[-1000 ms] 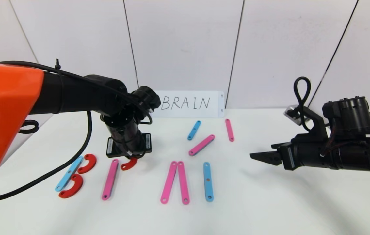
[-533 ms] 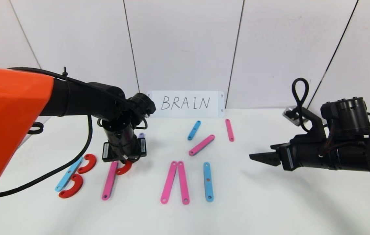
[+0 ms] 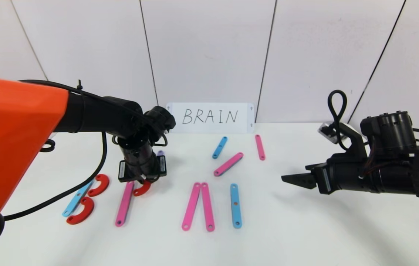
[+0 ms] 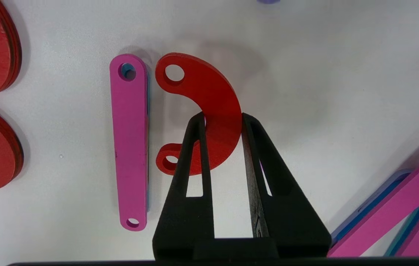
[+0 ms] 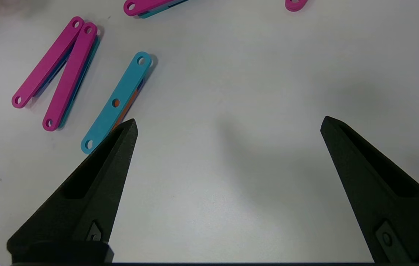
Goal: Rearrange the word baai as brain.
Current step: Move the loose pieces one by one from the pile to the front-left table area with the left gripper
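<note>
Landmark: white card point(image 3: 212, 117) lettered BRAIN, standing against the back wall on the white table point(image 3: 305, 229).

Left gripper point(image 4: 223, 120) is reaching down in front of the card's left end, its two black fingers point(image 4: 194, 147) pinching the outer curve of a red crescent point(image 4: 209, 111); jaws are squeezed nearly together on it. The crescent is sitting just beside the upper end of a pink bar point(image 4: 129, 140), its hollow side facing that bar; a narrow gap is showing between them.

Farther left of the card, two more red crescents point(image 3: 91, 199) are lying against a blue bar point(image 3: 78, 196), one above the other.

Directly in front of the card, two long pink bars point(image 3: 198, 207) are leaning together at their far ends and spreading toward the near edge; a blue bar with three holes point(image 3: 235, 205) is lying upright just to their right.

Nearer the card, three loose bars are lying apart: a short blue one point(image 3: 219, 147), a slanted pink one point(image 3: 228, 164), a slim pink one point(image 3: 260, 147).

Right gripper point(image 5: 227, 125) is hovering above bare table well to the right of the card, jaws spread wide, gripping nothing.
</note>
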Controlling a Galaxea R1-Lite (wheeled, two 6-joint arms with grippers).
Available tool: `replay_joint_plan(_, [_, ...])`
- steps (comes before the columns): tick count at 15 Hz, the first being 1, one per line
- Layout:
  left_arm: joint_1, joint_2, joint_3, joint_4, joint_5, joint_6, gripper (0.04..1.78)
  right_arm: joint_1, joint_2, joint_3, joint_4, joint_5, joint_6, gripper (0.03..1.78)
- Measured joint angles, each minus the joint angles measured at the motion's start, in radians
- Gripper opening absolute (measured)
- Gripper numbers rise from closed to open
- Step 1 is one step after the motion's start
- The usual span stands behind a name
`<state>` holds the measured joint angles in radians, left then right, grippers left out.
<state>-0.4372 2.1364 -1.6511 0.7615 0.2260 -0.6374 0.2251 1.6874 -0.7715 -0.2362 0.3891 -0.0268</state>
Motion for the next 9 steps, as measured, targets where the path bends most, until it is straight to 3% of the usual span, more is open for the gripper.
replay_joint_plan(9, [0.001, 0.028, -0.003, -0.019, 0.000, 0.049, 0.30, 0.000, 0.001, 0.000, 0.000, 0.000, 0.000, 1.73])
